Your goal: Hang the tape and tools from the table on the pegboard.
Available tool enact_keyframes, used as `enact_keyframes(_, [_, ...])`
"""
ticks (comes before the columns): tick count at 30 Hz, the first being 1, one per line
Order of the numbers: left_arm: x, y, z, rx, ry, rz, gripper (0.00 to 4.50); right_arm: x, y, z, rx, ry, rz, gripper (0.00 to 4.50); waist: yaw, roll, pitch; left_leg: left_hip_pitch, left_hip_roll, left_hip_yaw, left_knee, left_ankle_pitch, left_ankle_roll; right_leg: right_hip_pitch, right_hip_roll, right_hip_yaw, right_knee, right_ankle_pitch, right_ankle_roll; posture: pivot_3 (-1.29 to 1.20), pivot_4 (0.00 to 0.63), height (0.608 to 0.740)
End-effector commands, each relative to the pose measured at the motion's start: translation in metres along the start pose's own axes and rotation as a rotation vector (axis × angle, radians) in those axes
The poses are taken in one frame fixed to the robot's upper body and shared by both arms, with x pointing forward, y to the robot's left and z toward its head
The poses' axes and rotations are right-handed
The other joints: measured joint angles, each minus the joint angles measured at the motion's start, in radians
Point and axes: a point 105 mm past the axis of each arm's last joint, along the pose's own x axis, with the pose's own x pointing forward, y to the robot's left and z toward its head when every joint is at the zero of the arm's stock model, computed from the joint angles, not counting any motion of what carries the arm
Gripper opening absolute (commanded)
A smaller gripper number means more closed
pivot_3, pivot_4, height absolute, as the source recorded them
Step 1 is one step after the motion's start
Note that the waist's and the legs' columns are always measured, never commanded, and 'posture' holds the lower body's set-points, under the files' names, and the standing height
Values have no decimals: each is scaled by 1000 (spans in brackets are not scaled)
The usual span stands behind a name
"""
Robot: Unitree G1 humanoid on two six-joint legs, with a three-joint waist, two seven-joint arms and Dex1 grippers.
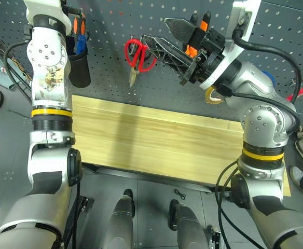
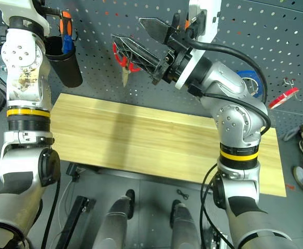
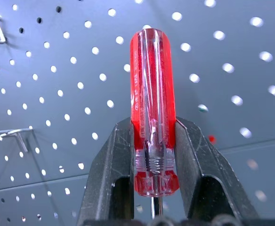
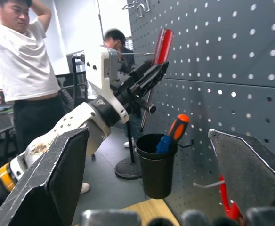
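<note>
Before the pegboard (image 1: 120,31), above the table (image 1: 141,140), the left gripper (image 3: 152,141) clamps the red-handled screwdriver (image 3: 152,108), handle upward between its fingers. The right gripper (image 1: 162,36) hangs spread, empty, beside the hung scissors (image 1: 139,57).

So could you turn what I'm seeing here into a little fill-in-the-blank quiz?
1. The left gripper is shut on a screwdriver whose handle is ____ in colour.
2. The red-handled scissors hang on the ____.
3. The right gripper has its fingers ____ and holds nothing.
4. The black cup on the pegboard holds an orange and a ____ handle.

Missing words: red; pegboard; open; blue
</note>
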Motion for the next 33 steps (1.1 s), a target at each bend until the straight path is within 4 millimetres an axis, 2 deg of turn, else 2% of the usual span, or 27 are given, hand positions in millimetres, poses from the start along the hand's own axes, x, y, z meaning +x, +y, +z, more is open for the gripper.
enact_keyframes(1, [4, 7, 0, -3, -22, 35, 680, -6, 3, 14, -53, -39, -9, 4500, -2, 0, 0, 0, 0, 0, 0, 0, 0, 0, 0, 0, 0, 0, 0, 92, 262, 740])
enact_keyframes(7, [-5, 4, -30, -81, 69, 41, 680, -10, 1, 13, -63, -14, -28, 4500, -5, 0, 0, 0, 0, 0, 0, 0, 0, 0, 0, 0, 1, 0, 0, 87, 272, 740])
enact_keyframes(9, [-6, 6, -31, -100, 68, 52, 1735, -12, 1, 12, -61, -5, -29, 4500, -5, 0, 0, 0, 0, 0, 0, 0, 0, 0, 0, 0, 1, 0, 0, 85, 277, 740])
enact_keyframes(15, [-8, 11, -18, -125, 18, 47, 4482, -12, 2, 10, -63, 14, -30, 4500, -7, 0, 0, 0, 0, 0, 1, 0, 0, 0, 0, 0, 2, 0, 0, 85, 277, 740])
enact_keyframes(19, [-18, 15, -9, -152, 7, 20, 4482, -14, 2, 8, -73, 34, -35, 4500, -9, 0, 0, 0, 0, -1, 1, 0, 0, 0, 0, 0, 3, 0, 0, 100, 274, 740])
enact_keyframes(23, [-41, -2, 3, -248, 45, -170, 4482, -27, 7, -1, -81, 104, -23, 4500, -9, 0, 0, 0, 0, -1, 1, 0, 0, 0, 0, 1, 5, 0, 0, 100, 274, 740])
enact_keyframes(24, [-48, -9, 7, -273, 52, -237, 4482, -31, 7, -11, -73, 132, -20, 4500, -8, 0, 0, 0, 0, -1, 1, 1, 0, 0, 0, 0, 4, 0, 0, 100, 274, 740])
enact_keyframes(26, [-70, -32, 14, -365, 109, -437, 4482, -44, 10, -36, -68, 228, -3, 4500, -6, 0, 0, 0, 0, -2, 2, 1, 0, 1, 0, 0, 4, 0, 0, 133, 277, 740])
enact_keyframes(28, [-99, -53, 11, -421, 217, -625, 4482, -59, 13, -56, -64, 319, -4, 4500, -6, 0, 0, 1, 0, -2, 3, 1, 0, 2, 0, 0, 4, 0, 0, 133, 277, 740])
enact_keyframes(33, [-181, -89, -28, -354, 553, -938, 4482, -100, 18, -109, -56, 555, -61, 4500, -8, 2, -2, 1, 0, -2, 6, 0, 0, 2, 0, 1, 5, 0, 0, 147, 281, 740])
